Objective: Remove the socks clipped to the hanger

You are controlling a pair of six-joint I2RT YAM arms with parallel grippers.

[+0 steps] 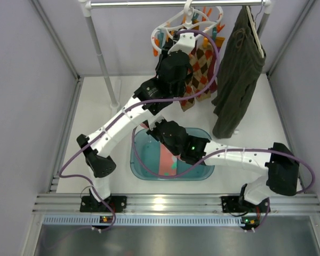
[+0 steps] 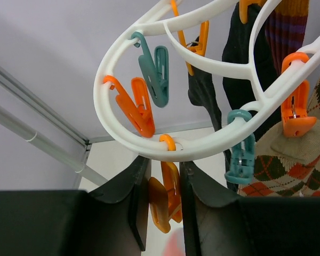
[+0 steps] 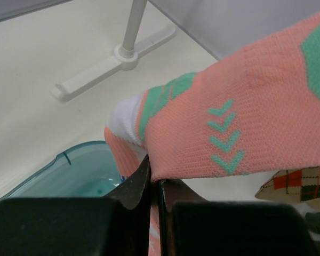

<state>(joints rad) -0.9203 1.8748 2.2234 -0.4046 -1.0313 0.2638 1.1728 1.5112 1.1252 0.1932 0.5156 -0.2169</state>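
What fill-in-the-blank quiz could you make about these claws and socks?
The sock pinched in the right claw is mostly ____. The clip squeezed between the fingers of the left claw is coloured ____. The tub below the right claw is coloured ____.
Missing words: pink; orange; teal.

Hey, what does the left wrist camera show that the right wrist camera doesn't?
Only the left wrist view: the white hanger with its clips, a black sock, and the left gripper set around an orange clip. Only the right wrist view: the right gripper shut on the pink sock, the teal bin, and the rack's foot. Both: the argyle sock.
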